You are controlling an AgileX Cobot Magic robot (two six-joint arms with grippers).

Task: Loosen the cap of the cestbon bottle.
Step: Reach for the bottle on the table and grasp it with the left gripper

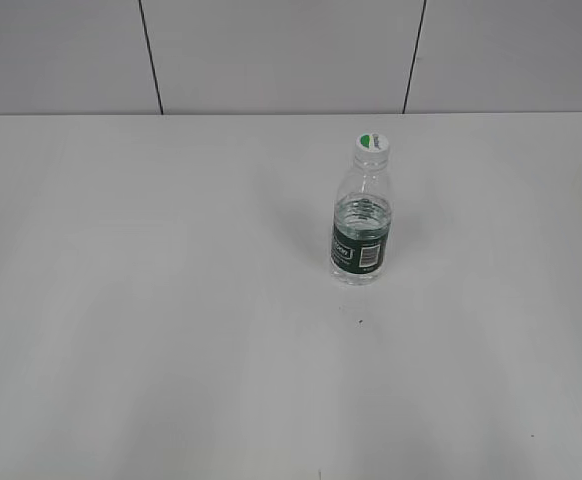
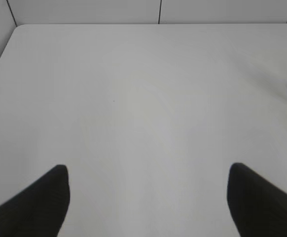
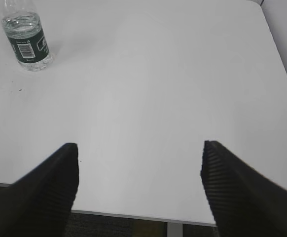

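I see both tools spread wide and empty, left tool (image 2: 148,170), right tool (image 3: 139,144); the capped (image 1: 373,144) bottle (image 1: 361,222) stands on the table (image 1: 151,300) far ahead-left of my right tool.

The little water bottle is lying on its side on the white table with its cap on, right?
Not quite. The cestbon bottle is standing upright, not lying down, as the exterior view shows. It is on the white table, and the cap is on.
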